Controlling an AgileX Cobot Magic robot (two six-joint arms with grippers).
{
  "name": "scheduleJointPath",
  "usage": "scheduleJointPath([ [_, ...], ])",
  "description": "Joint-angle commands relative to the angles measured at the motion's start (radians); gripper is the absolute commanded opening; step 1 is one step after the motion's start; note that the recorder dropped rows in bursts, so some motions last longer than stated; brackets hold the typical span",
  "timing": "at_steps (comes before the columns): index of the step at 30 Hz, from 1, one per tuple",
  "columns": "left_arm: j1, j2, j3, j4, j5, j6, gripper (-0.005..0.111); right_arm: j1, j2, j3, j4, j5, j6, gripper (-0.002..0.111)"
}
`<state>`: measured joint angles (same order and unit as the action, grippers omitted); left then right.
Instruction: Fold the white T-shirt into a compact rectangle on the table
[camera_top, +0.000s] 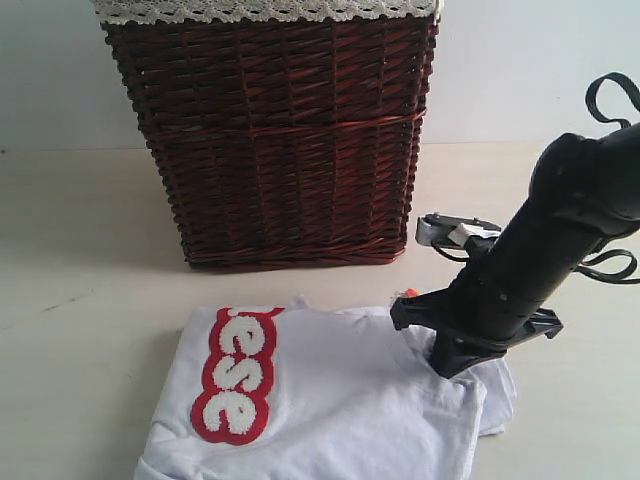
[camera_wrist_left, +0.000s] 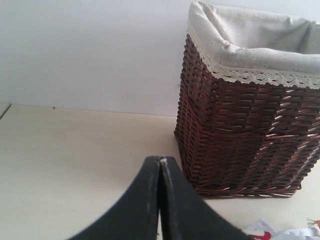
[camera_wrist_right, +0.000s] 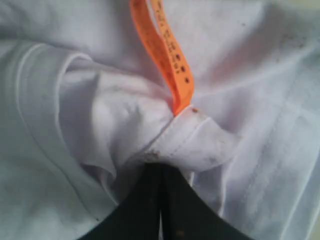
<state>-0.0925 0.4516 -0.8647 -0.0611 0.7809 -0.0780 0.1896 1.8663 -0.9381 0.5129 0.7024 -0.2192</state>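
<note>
The white T-shirt (camera_top: 340, 400) lies partly folded on the table (camera_top: 80, 300) in front of the basket, its red "ese" patch (camera_top: 238, 375) facing up. A small orange tag (camera_top: 410, 292) shows at its far edge. My right gripper (camera_top: 447, 368) points down into the shirt's right side, shut on a bunched hem of the T-shirt (camera_wrist_right: 190, 135) just below the orange tag (camera_wrist_right: 167, 55). My left gripper (camera_wrist_left: 160, 160) is shut with nothing in it, above the bare table (camera_wrist_left: 75, 160); it is out of the exterior view. A corner of the shirt (camera_wrist_left: 262, 232) shows beside it.
A tall brown wicker basket (camera_top: 280, 140) with a white lace-trimmed liner (camera_wrist_left: 250, 45) stands at the back of the table, just behind the shirt. A pale wall runs behind it. The right arm's black links and cables (camera_top: 590, 200) rise at the right.
</note>
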Motion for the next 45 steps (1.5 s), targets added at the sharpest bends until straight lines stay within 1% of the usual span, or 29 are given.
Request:
scheduleJointPath([
  [1,0.004,-0.008,0.007,0.000,-0.018,-0.009,0.000,-0.004,-0.041,0.002,0.005,0.003,-0.019,0.000],
  [3,0.004,-0.008,0.007,0.000,-0.018,-0.007,0.000,-0.004,-0.130,0.002,0.005,-0.033,-0.019,0.000],
  [5,0.004,-0.008,0.007,0.005,-0.018,-0.007,0.000,-0.004,-0.308,0.002,0.003,-0.115,-0.019,0.000],
  [8,0.004,-0.008,0.007,0.005,-0.020,-0.007,0.000,-0.004,-0.555,0.002,-0.010,-0.271,-0.020,0.000],
  [9,0.004,-0.008,0.007,0.005,-0.020,-0.005,0.000,-0.004,-0.599,0.002,-0.024,-0.303,-0.020,0.000],
  [10,0.004,-0.008,0.007,0.005,-0.020,-0.005,0.000,-0.004,-0.706,0.002,-0.058,-0.385,-0.020,0.000],
  [16,0.004,-0.008,0.007,0.005,-0.020,-0.005,0.000,-0.004,-1.011,0.002,-0.112,-0.645,-0.023,0.000],
  [19,0.004,-0.008,0.007,0.005,-0.018,-0.005,0.000,-0.004,-1.131,0.002,-0.117,-0.702,-0.029,0.000],
  [22,0.004,-0.008,0.007,0.005,-0.006,-0.009,0.000,-0.004,-1.207,0.002,-0.140,-0.684,-0.066,0.000],
  [31,0.004,-0.008,0.007,0.005,-0.003,-0.005,0.000,-0.004,-1.336,0.002,-0.140,-0.684,-0.067,0.000],
  [45,0.004,-0.008,0.007,0.005,-0.003,-0.005,0.000,-0.004,-1.365,0.002,-0.140,-0.682,-0.067,0.000],
])
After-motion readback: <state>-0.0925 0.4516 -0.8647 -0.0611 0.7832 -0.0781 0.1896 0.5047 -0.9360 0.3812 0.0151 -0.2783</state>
